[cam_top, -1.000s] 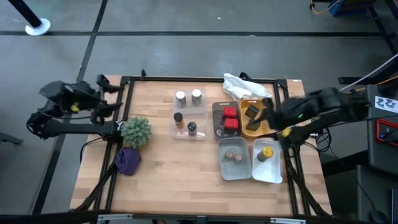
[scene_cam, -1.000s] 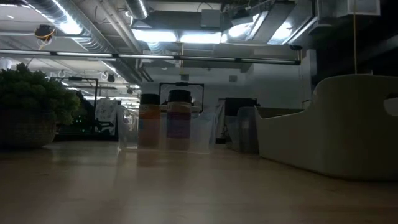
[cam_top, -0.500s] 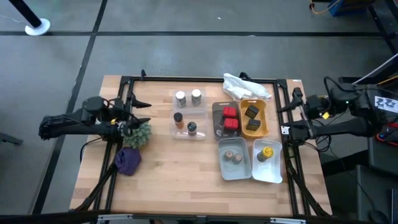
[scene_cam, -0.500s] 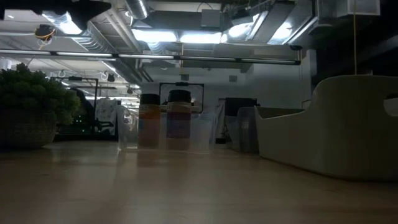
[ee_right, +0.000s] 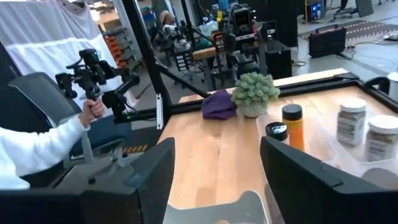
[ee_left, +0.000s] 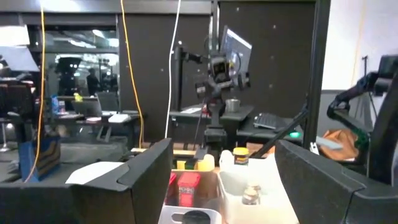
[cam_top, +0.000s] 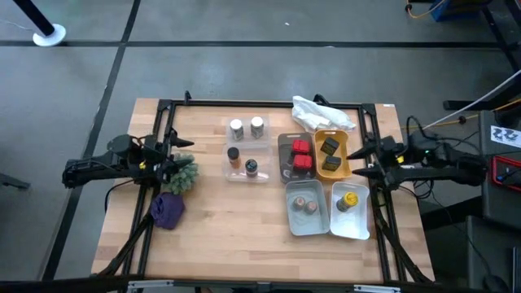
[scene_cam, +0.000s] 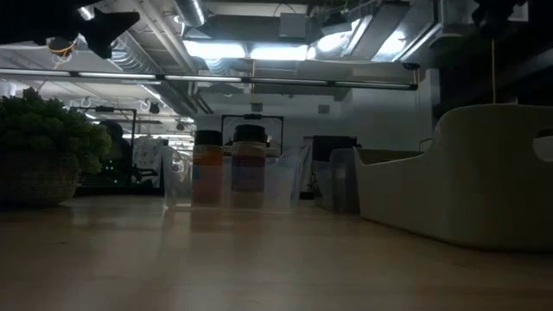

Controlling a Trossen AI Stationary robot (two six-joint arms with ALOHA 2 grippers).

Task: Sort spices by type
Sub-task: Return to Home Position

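Pulled right gripper back off the orange tray since a second ago to the worktop's right edge, fingers spread, empty; parks left gripper at the left edge, likewise spread. Leaves spices between them, none gripped: silver-capped jars and dark-capped jars upright, caps skyward, toward the white bag's edge; red tins flat; dark tins nearest the right gripper.

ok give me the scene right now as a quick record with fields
left gripper: open, over the table's left edge by the plant
right gripper: open, at the table's right edge beside the orange tray
clear bins: two silver-capped jars, two dark-capped jars
dark tray: red tins
orange tray: dark tins
gray bin: two round tins
white bin: yellow bottle
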